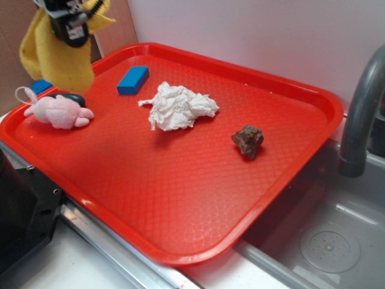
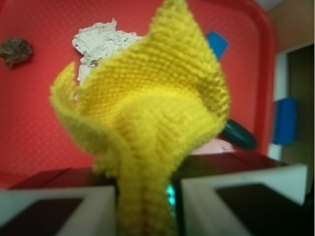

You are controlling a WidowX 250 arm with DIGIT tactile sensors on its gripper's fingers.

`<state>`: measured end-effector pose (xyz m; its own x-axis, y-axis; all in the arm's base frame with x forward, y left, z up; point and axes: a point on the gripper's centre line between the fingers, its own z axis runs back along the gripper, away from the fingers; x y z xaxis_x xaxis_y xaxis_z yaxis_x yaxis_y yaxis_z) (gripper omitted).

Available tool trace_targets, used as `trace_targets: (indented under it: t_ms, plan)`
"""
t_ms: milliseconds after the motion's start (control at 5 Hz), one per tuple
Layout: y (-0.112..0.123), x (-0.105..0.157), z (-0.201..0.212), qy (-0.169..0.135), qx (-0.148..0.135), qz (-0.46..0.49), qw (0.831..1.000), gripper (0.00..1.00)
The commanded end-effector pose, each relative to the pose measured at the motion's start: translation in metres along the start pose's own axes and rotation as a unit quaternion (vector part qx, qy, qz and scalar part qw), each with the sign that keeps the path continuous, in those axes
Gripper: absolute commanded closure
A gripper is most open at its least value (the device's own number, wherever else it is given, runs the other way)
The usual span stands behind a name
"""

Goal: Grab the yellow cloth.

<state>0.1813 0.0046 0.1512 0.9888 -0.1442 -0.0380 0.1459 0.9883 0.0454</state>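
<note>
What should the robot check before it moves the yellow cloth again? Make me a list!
1. Grip: the gripper is closed on the yellow cloth, pinched between the fingers: ok.
2. Lifted: the cloth hangs above the red tray, not touching it: ok.
3. Nothing stuck to the cloth: the white tissue, brown lump and blue block lie apart on the tray: ok.
4. Pink toy sits near the cloth's hanging end; touching or not: cannot tell.
5. How firm the grip is: cannot tell.

Red tray [image 1: 289,174] carries white tissue [image 1: 179,106], brown lump [image 1: 248,141], blue block [image 1: 132,80], pink plush [image 1: 59,112].
</note>
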Motion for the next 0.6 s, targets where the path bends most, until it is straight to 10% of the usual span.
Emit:
trace_targets:
  t_ms: [0,400]
  plan:
    - [-0.0127,0.0207,0.0201,-0.020,0.018,0.000,1.000,1.00]
    - [-0.0169,0.0225,0.0154,-0.005,0.019,0.000,1.000,1.00]
